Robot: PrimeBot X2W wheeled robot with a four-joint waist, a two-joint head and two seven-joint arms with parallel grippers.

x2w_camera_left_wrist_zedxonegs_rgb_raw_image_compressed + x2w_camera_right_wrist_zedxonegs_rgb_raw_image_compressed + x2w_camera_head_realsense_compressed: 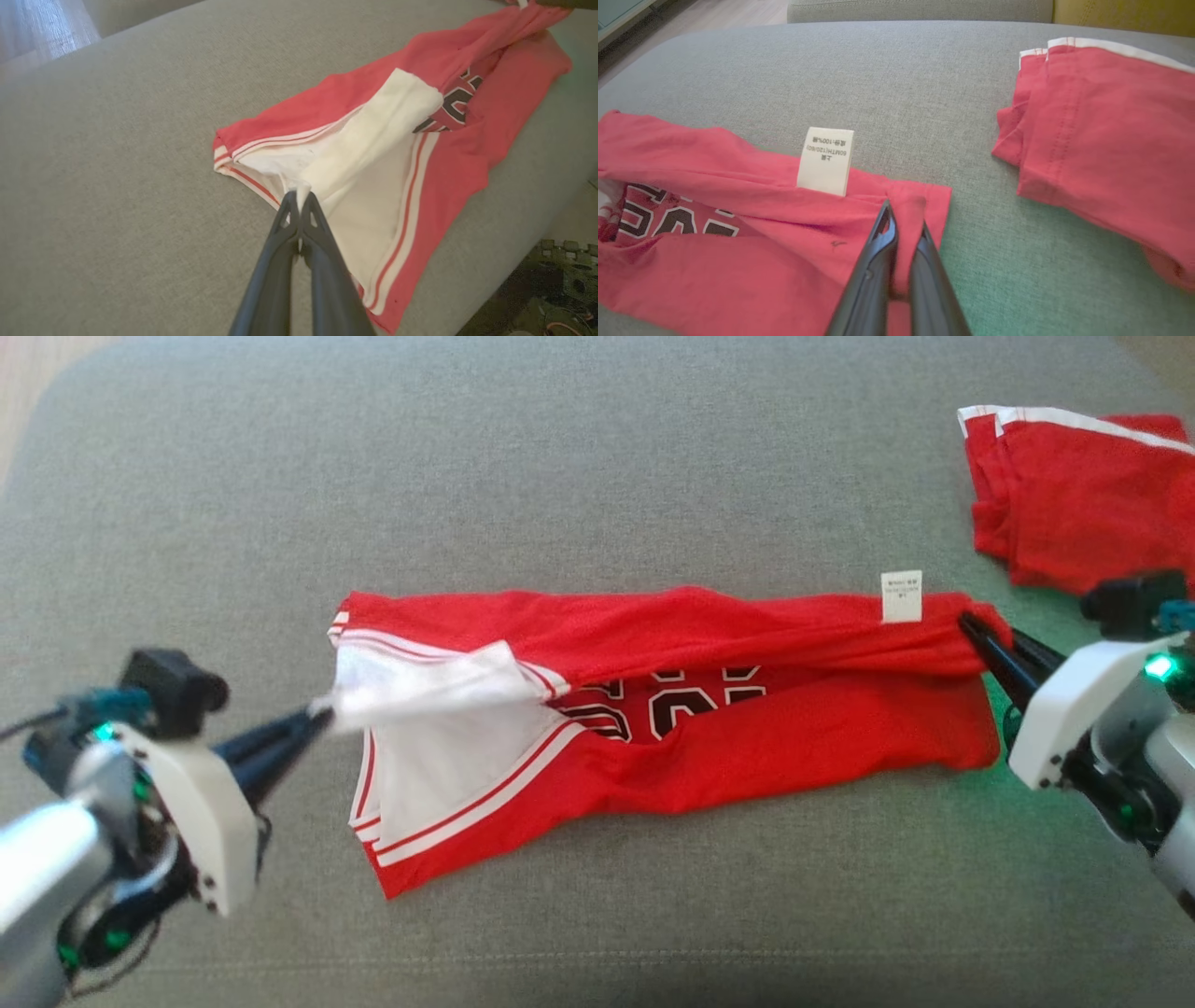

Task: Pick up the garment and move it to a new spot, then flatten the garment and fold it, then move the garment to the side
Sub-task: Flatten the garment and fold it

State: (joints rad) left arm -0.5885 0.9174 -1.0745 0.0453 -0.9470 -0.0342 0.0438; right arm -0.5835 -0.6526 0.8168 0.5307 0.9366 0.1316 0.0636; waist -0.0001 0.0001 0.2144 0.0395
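Note:
The garment (747, 747) is a red jersey with white-and-red trim and dark numerals, stretched sideways across the grey cushion. My left gripper (313, 717) is shut on its white trimmed corner at the left end, lifting that flap off the cushion; the left wrist view shows the white cloth (373, 140) pinched between the tips of that gripper (299, 198). My right gripper (971, 627) is shut on the red hem at the right end, by the white care label (901, 595). In the right wrist view red fabric (714, 270) is caught between the fingers (878, 242).
A second red garment (1074, 499), folded, with a white stripe, lies at the far right of the cushion (560, 476); it also appears in the right wrist view (1106, 140). The cushion's front edge runs close below the jersey. Floor and clutter (560, 280) lie beyond it.

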